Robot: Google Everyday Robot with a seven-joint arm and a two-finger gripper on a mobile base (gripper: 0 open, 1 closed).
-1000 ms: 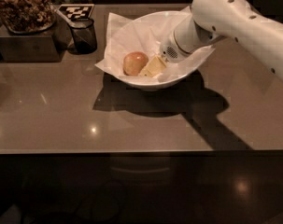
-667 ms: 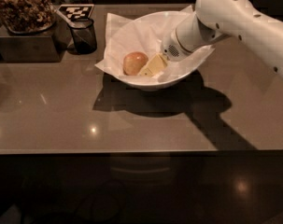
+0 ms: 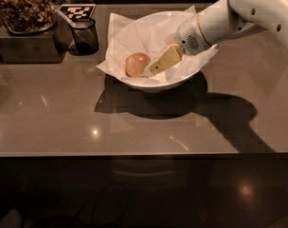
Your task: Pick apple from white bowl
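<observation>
The apple [image 3: 136,63], reddish-orange and small, lies in the white bowl [image 3: 155,85] on crumpled white paper, left of the bowl's middle. The bowl stands at the back centre of the brown table. My gripper [image 3: 155,68] reaches down into the bowl from the right on the white arm [image 3: 215,23]. Its tan tip is right beside the apple on the apple's right, touching it or nearly so. The apple rests on the paper and is not lifted.
A small dark glass cup [image 3: 84,36] stands left of the bowl. A dark box [image 3: 24,49] topped with a heap of brown snacks [image 3: 22,6] sits at the back left. A black-and-white marker card [image 3: 77,11] lies behind the cup. The table's front edge [image 3: 143,153] runs across the view.
The arm's upper part has shifted slightly up and right. The gripper stays in the bowl beside the apple, and the apple has not moved.
</observation>
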